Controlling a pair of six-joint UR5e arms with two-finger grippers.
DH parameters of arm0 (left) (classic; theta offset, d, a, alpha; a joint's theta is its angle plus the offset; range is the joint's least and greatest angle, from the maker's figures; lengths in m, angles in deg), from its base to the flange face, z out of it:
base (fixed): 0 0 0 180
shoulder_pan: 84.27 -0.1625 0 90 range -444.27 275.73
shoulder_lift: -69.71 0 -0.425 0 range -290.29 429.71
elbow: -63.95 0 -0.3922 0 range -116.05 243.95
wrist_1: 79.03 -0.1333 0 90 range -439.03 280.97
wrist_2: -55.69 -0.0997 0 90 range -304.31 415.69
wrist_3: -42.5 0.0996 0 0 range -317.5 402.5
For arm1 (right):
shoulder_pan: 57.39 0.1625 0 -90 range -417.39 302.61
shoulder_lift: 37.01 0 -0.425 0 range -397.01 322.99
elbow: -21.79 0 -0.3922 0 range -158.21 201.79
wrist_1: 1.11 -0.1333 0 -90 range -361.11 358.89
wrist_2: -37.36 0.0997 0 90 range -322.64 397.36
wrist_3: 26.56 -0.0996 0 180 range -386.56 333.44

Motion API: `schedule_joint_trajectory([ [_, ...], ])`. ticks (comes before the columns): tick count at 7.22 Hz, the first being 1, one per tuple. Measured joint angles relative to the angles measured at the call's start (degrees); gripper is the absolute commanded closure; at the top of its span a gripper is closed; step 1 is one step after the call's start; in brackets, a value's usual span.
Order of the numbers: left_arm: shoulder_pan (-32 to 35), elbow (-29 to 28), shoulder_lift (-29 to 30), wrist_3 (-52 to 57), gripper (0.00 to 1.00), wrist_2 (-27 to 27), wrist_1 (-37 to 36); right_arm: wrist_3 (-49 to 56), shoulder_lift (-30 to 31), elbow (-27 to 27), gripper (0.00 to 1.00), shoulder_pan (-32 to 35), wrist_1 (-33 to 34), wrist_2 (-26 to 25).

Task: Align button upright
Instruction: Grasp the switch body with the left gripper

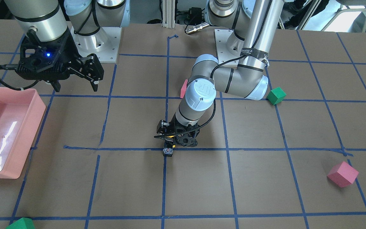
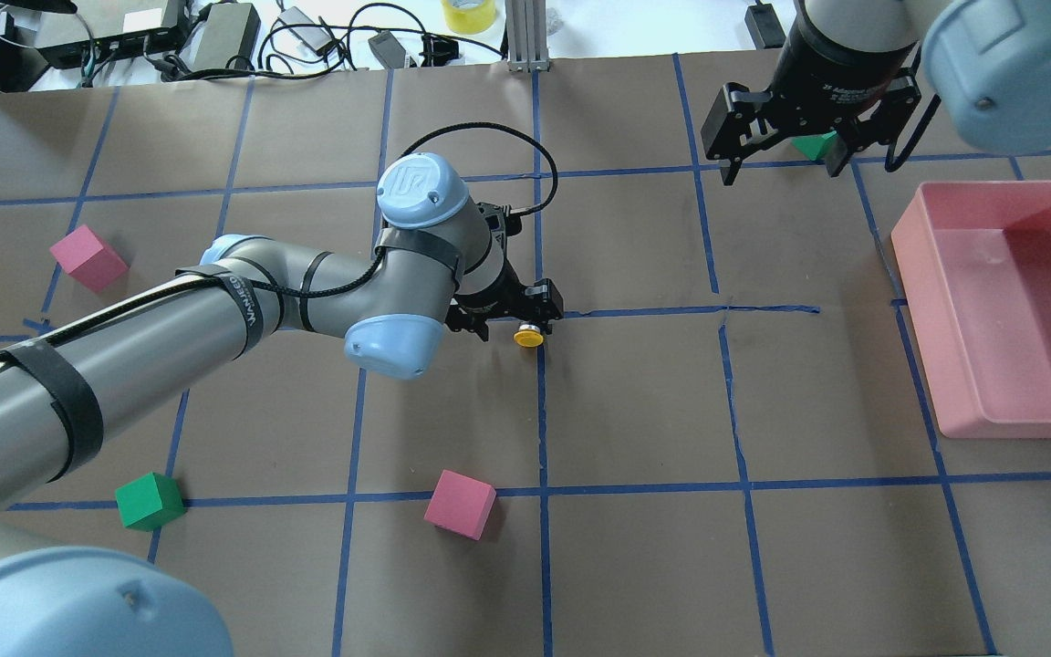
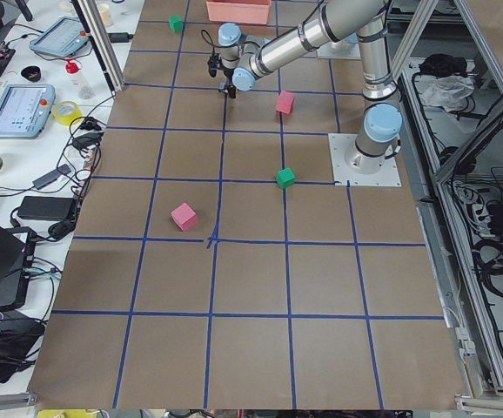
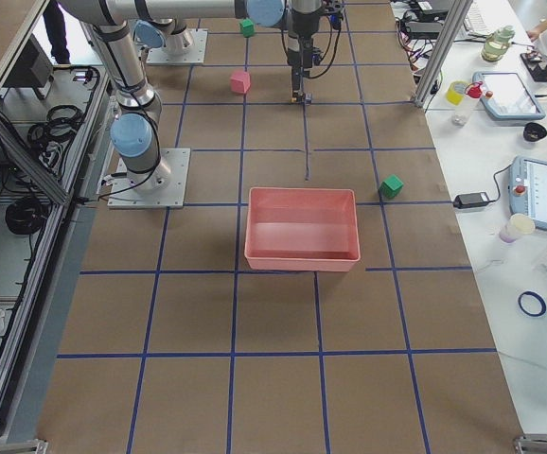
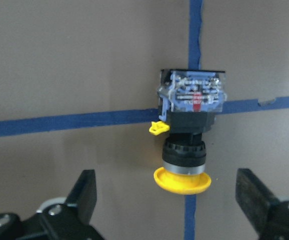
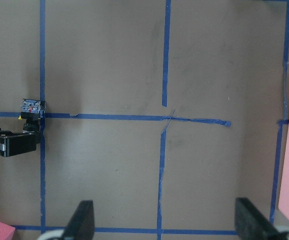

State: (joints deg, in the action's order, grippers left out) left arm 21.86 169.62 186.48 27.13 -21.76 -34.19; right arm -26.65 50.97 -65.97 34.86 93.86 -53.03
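one button [image 5: 189,107] on its side at blue tape [image 5: 59,121] crossing, yellow cap toward left gripper [image 5: 167,197], contact block away. left gripper low over it, fingers [image 5: 87,190] spread wide either side of cap, not touching. right gripper [image 2: 779,169] also wide, empty, hovering far right, near pink tray [image 2: 922,310]. pink cube [image 2: 460,504], green cube [image 2: 150,501] well apart from button.

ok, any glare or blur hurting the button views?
Front-facing: bright glare streak on the bin floor; button small and dark. Left wrist: button sharp and evenly lit, soft shadow only. Overhead: its yellow cap reads clearly. Side views: button too small to make out.
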Motion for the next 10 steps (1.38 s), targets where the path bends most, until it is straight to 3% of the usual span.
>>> schedule_joint_trajectory([
  [3, 0.2, 0.0, 1.1, -0.1, 0.1, 0.0, -1.7, 0.0, 0.3, 0.1, 0.0, -0.2, 1.1, 0.2],
  [5, 0.3, -0.1, 1.7, -0.1, 0.18, -0.1, -3.0, 0.1, 0.4, 0.1, 0.0, -0.2, 1.1, 0.3],
  [6, 0.3, -0.1, 2.0, -0.1, 0.39, 0.0, -3.8, 0.1, 0.5, 0.1, 0.0, -0.2, 1.0, 0.3],
  [7, 0.4, -0.1, 2.3, -0.1, 0.47, 0.1, -4.2, 0.1, 0.5, 0.0, 0.0, -0.2, 1.0, 0.3],
  [8, 0.6, -0.1, 2.5, -0.2, 0.75, 0.1, -4.3, 0.1, 0.5, 0.0, 0.0, -0.2, 1.0, 0.3],
  [10, 0.7, -0.2, 2.7, -0.2, 1.0, 1.2, -4.3, 0.1, 0.5, -0.1, 0.0, -0.2, 1.2, 0.4],
])
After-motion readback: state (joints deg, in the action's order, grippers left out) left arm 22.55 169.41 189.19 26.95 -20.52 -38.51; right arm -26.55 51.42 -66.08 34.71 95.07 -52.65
